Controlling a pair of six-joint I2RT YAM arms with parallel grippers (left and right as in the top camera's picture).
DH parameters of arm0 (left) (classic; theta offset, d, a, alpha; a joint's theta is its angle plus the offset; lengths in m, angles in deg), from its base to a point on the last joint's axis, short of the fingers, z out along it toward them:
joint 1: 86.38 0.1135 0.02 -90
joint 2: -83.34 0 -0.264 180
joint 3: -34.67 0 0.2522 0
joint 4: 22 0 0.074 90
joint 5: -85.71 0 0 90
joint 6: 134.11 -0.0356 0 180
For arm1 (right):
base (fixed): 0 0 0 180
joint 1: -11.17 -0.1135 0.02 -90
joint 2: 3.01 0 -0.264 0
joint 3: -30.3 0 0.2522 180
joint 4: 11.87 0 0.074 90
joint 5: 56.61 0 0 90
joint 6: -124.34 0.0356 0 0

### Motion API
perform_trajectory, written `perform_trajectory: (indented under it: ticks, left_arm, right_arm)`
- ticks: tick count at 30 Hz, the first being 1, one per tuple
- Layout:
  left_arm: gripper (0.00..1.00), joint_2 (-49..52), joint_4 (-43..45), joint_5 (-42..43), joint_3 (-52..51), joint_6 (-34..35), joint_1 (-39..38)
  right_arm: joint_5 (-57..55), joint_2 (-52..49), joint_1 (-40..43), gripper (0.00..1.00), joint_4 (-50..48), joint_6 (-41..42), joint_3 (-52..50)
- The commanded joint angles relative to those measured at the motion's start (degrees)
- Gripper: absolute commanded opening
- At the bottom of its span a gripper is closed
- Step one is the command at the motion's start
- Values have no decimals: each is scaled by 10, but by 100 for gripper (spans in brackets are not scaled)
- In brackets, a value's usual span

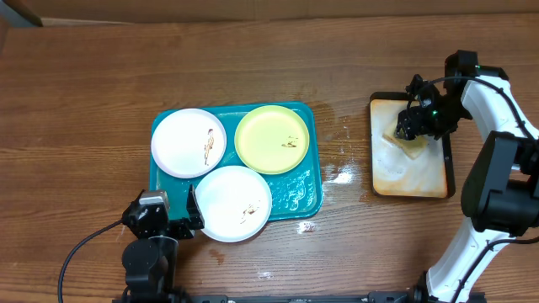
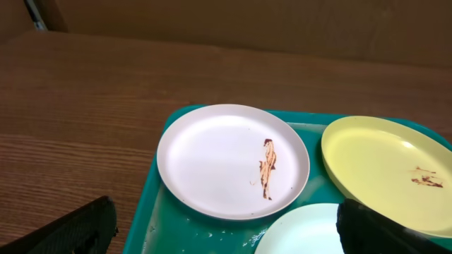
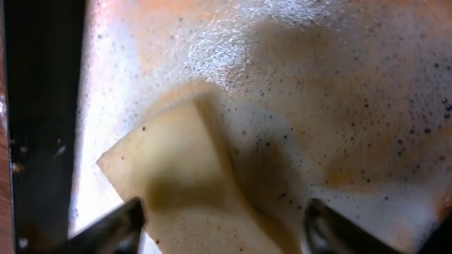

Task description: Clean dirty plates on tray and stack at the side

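1. Tray (image 1: 303, 194): teal, wet, on the wooden table (image 1: 84, 101), left of centre.
2. White plate (image 1: 189, 142): far-left corner of the tray, with a brown streak.
3. Yellow-green plate (image 1: 271, 139): far-right corner, with a small brown smear.
4. Second white plate (image 1: 233, 203): at the near side, overhanging the tray's near edge, smeared.
5. Left gripper (image 1: 164, 215): I see the pincer spread wide and holding nothing, just beside the near plate's left rim.
6. Narrow black-rimmed tray (image 1: 421, 177): well right of the teal one, rust-stained.
7. Sponge (image 3: 176, 169): lying in the narrow tray.
8. Right gripper (image 3: 222, 222): fingers apart, straddling the sponge, not clamped.
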Motion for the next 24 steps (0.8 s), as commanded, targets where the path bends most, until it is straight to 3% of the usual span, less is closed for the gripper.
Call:
perform_trajectory:
  ticks: [1,7,15,18,24]
  left_arm:
    - [100,-7,3,3,-3,3,3]
    - [100,-7,3,3,-3,3,3]
    - [100,-7,3,3,-3,3,3]
    - [100,-7,3,3,-3,4,3]
    - [100,-7,3,3,-3,3,3]
  right_arm:
    - [2,3,-2,52,-2,6,-3]
    - [3,3,-2,50,-4,21,-6]
    - [3,3,-2,11,-21,37,-33]
    - [0,3,-2,4,-33,50,-43]
    - [-11,3,4,4,-59,132,-43]
